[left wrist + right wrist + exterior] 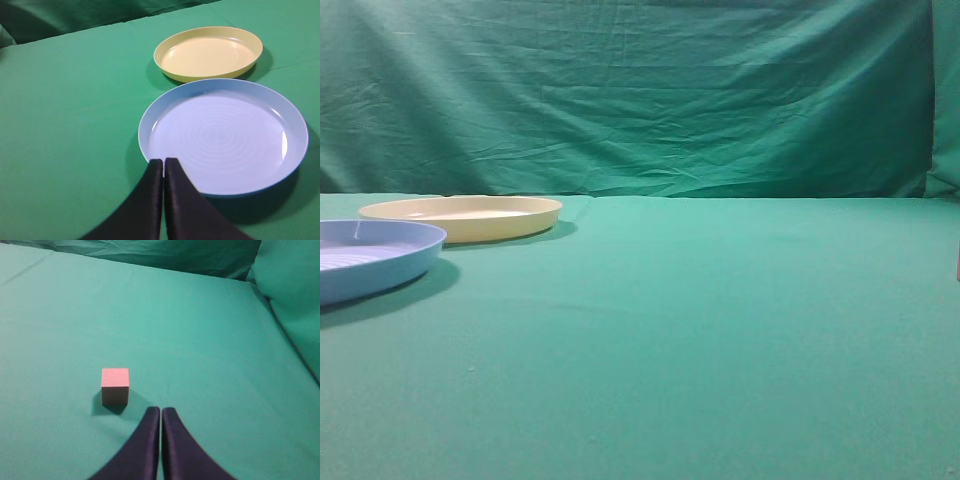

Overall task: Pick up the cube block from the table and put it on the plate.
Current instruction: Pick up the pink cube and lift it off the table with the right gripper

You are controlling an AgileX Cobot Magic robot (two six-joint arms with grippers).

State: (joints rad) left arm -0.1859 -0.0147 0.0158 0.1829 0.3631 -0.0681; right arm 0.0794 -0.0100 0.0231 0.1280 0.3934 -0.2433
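Note:
The small pinkish-red cube block [115, 385] sits on the green table [200, 340], just ahead and left of my right gripper [161, 410], which is shut and empty. The cream plate [465, 217] lies at the far left of the exterior view; it also shows in the left wrist view [210, 52], empty. My left gripper [163, 162] is shut and empty, its tips over the near rim of the light blue plate [225, 135]. Neither gripper shows in the exterior view. A sliver of pink shows at that view's right edge [957, 262].
The light blue ridged plate [375, 258] sits in front of the cream plate, almost touching it. A green cloth backdrop [640, 90] rises behind the table. A cloth fold rises at the right in the right wrist view [290, 295].

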